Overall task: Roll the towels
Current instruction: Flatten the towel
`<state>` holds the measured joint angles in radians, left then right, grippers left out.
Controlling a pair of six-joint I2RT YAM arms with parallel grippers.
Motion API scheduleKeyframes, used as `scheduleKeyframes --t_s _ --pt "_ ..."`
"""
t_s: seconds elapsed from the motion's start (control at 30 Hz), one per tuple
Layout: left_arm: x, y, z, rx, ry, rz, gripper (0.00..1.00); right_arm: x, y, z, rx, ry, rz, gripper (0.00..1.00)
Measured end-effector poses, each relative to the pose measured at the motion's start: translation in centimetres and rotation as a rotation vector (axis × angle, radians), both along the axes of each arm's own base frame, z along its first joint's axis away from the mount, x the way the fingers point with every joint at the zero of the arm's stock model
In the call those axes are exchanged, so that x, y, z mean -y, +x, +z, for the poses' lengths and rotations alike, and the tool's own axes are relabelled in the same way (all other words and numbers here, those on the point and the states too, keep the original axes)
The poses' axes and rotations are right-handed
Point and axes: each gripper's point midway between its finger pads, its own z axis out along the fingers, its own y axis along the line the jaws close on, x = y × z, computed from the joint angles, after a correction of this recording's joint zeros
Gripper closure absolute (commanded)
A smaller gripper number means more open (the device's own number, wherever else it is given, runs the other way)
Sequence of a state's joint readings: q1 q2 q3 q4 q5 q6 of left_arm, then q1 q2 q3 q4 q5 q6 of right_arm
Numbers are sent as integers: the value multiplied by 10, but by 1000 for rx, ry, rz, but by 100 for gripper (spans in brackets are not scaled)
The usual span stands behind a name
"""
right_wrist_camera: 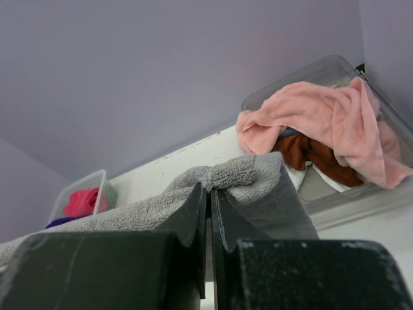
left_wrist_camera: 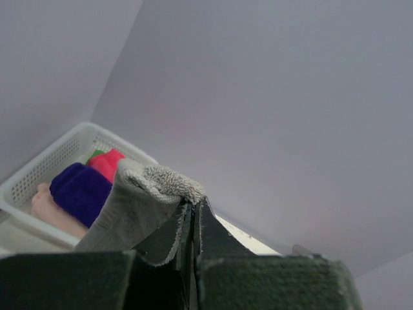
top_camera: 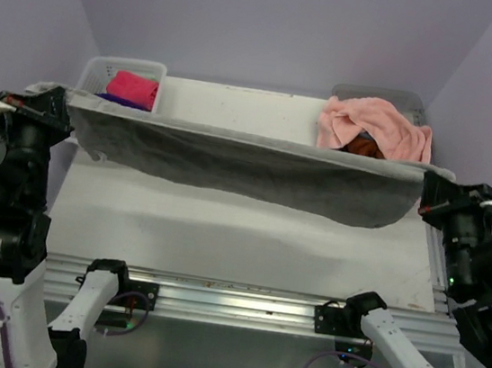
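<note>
i hold the grey towel (top_camera: 249, 162) up in the air over the table (top_camera: 221, 235), stretched wide, with my left gripper (left_wrist_camera: 193, 210) pinching one corner by the table's left edge and my right gripper (right_wrist_camera: 210, 194) pinching the other by its right edge. at the table's back left a white basket (top_camera: 98, 69) holds a hot pink towel (top_camera: 133, 89), and at its back right a salmon pink towel (top_camera: 372, 123) drapes over a clear bin (top_camera: 411, 101).
</note>
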<state>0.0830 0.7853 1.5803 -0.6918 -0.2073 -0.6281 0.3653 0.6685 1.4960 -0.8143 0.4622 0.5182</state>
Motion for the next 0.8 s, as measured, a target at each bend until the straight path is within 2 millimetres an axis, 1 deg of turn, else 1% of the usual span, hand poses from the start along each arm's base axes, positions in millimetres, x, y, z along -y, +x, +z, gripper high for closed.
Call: scheduleKeyframes --t_s 0.07,0.13,0.2,0.23,0.3,0.37,0.43,0.5,0.57,0.67,0.7,0.73,0.77,0.8 --pt "2 -24 14 42 19 1 100 7 -18 6 20 3 0 100" --pt "3 -42 22 66 30 2 100 14 -36 10 36 8 2 100" --pt "4 -57 27 82 41 4 100 18 -50 9 40 10 5 100" --pt "4 -63 27 85 45 4 100 20 -54 8 37 11 6 100" --pt "4 -67 22 74 47 5 100 21 -58 1 15 8 8 100" --pt "3 -62 7 38 47 8 100 20 -55 -12 -22 0 7 100" --pt "1 -49 -16 -26 42 11 100 17 -47 -34 -89 -21 1 100" --pt "-1 -27 -52 -127 34 14 100 13 -31 -65 -179 -54 -10 100" --pt "-5 -2 -100 -257 24 19 100 7 -10 -102 -283 -97 -24 100" --pt "-11 33 -180 -481 10 30 100 -3 27 -164 -474 -180 -45 100" --pt "-12 44 -204 -544 6 33 100 -7 38 -180 -523 -202 -46 100" --pt "-13 51 -223 -596 4 34 100 -12 51 -198 -577 -226 -47 100" --pt "-15 61 -247 -661 0 35 100 -18 67 -219 -637 -252 -48 100" --pt "-16 68 -271 -721 -3 36 100 -21 77 -231 -674 -269 -47 100"
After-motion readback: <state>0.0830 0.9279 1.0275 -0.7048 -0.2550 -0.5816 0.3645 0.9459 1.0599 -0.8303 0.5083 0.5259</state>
